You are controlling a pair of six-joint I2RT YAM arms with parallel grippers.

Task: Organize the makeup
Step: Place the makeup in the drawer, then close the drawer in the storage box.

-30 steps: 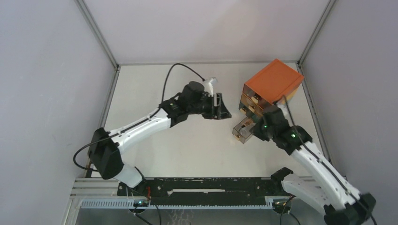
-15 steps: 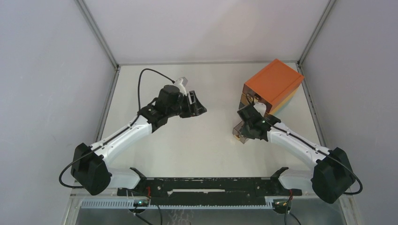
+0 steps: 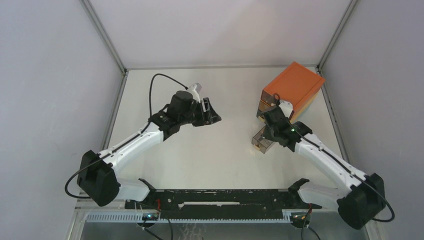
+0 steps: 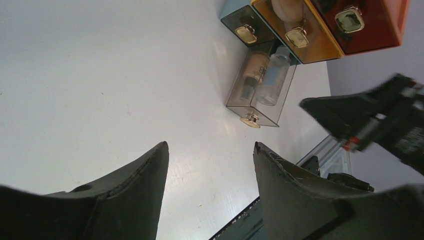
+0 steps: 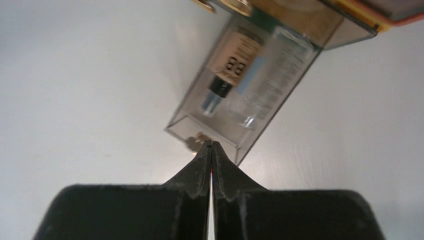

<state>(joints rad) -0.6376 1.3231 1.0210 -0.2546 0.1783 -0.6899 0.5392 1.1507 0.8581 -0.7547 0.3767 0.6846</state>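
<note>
Two bottles (image 5: 235, 60) are held in one pulled-out clear drawer (image 5: 200, 131); right gripper (image 5: 210, 150) is pressed closed in the air above it, left gripper (image 4: 210, 146) is spread wide, empty

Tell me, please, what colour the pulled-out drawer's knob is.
Gold; the knob shows best in the left wrist view.

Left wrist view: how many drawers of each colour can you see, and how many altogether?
Red drawer: 1
Amber drawer: 1
Smoky grey drawers: 2, the shut drawer and the pulled-out drawer
Total: 4
</note>
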